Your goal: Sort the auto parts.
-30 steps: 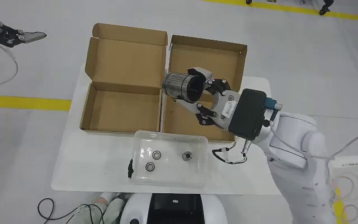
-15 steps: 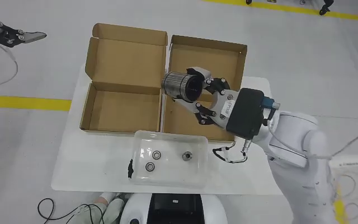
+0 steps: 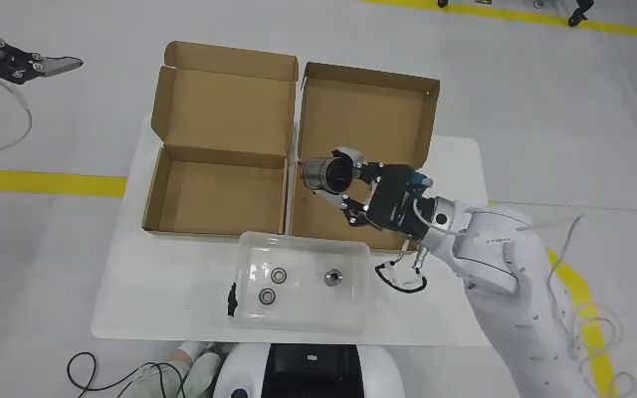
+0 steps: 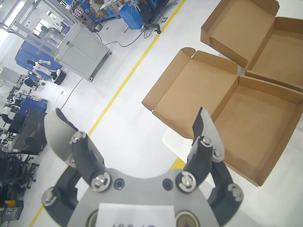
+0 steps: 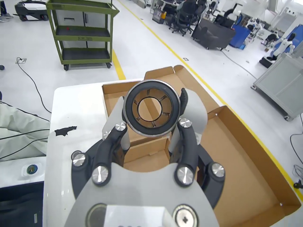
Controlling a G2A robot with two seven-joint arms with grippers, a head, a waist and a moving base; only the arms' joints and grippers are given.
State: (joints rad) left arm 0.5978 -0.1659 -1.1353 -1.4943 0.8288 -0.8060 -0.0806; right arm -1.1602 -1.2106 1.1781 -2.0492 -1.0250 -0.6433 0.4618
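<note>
Here, your right gripper clamps a metal cylinder above the right-hand box; your left gripper hangs open.

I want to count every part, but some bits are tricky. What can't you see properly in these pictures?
Top view: part of the right box floor, hidden under the right gripper and the metal cylinder it holds.
Top view: the three small parts in the clear tray, too small to tell their kind.
Top view: the black scrap beside the tray, too small to name.
Right wrist view: the cylinder's far end, hidden behind its near face.
</note>
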